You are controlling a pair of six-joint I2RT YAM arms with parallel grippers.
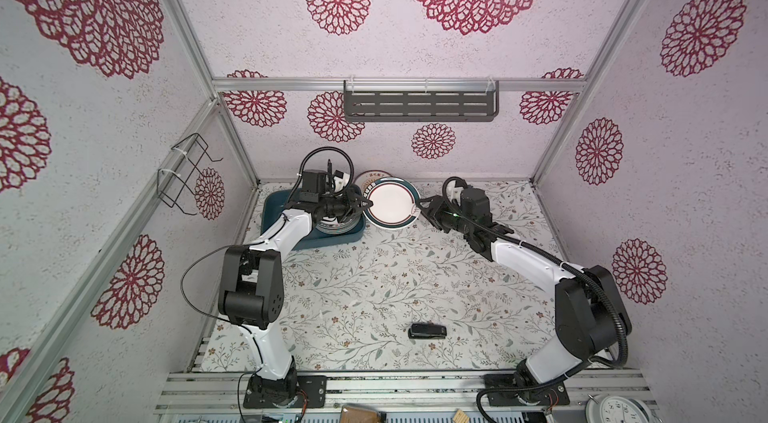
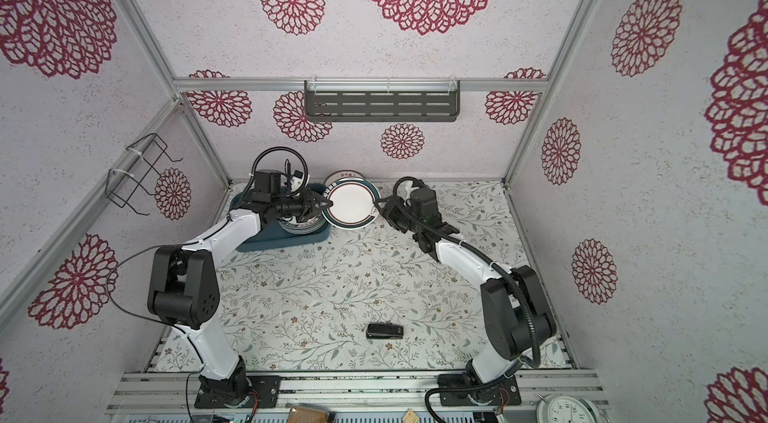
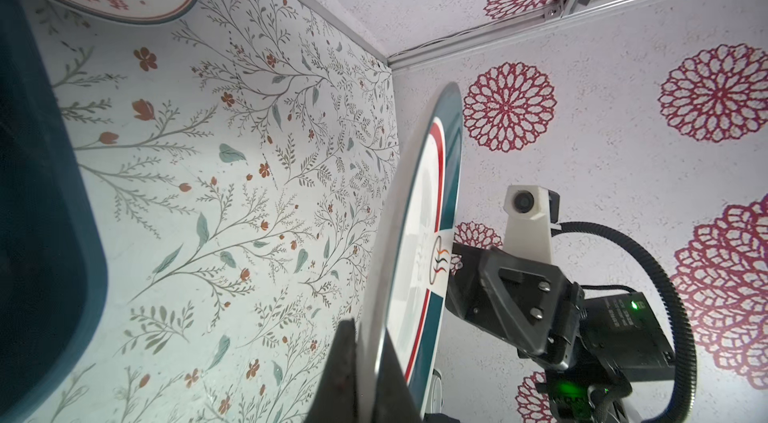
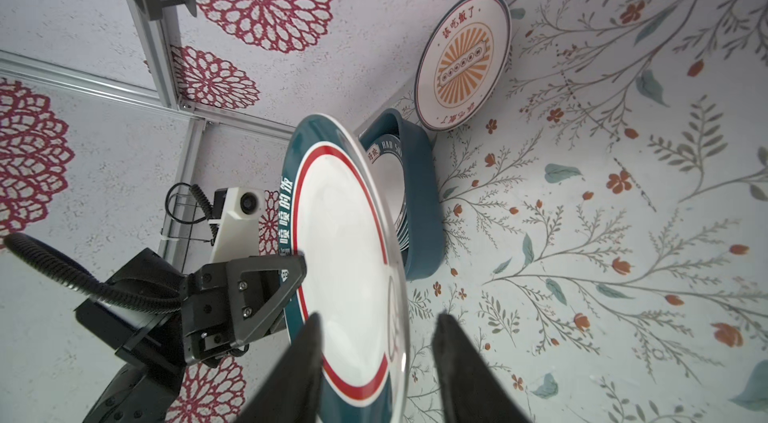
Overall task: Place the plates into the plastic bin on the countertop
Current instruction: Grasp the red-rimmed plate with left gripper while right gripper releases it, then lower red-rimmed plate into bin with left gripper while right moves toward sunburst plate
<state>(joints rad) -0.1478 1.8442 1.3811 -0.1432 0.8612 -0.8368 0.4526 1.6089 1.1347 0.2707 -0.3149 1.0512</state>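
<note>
Currently teal-rimmed plate (image 1: 390, 205) hangs near the back edge of the surface (image 1: 415, 275) beside the plastic bin (image 1: 332, 240), left tool (image 1: 369, 204) pinching its rim, right tool (image 1: 422, 204) open astride the opposite rim; looks stiff, slick, breakable, so rim grips only.

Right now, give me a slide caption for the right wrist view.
Handover: left end effector shut on the teal-rimmed plate, right end effector open around its near rim.

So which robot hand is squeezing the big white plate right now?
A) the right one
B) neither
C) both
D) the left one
D: the left gripper is clamped on the plate at its rim, while the right gripper has its fingers apart around it.
</note>
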